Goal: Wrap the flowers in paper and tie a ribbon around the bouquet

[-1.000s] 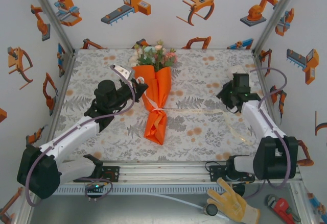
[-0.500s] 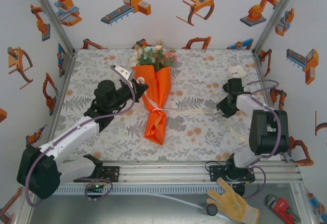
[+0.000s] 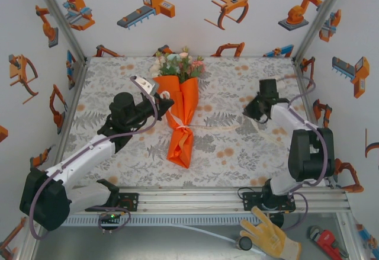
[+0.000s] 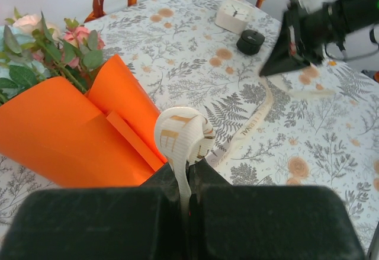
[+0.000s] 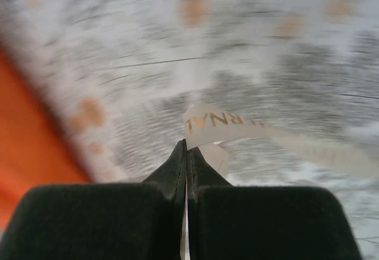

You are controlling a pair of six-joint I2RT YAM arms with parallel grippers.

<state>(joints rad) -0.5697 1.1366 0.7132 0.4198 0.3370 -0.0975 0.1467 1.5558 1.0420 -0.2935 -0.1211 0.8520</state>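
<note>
Wrap done: orange paper-cone bouquet (image 3: 182,121) | tie looks unfinished: narrow cream ribbon (image 4: 180,134) at waist | left tool (image 4: 185,165), right tool (image 5: 185,148) clenched on ribbon

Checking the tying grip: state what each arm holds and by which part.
The left fingers are shut on the ribbon just below a curled loop. The right fingers are shut on the same ribbon at a curled, printed stretch.
</note>
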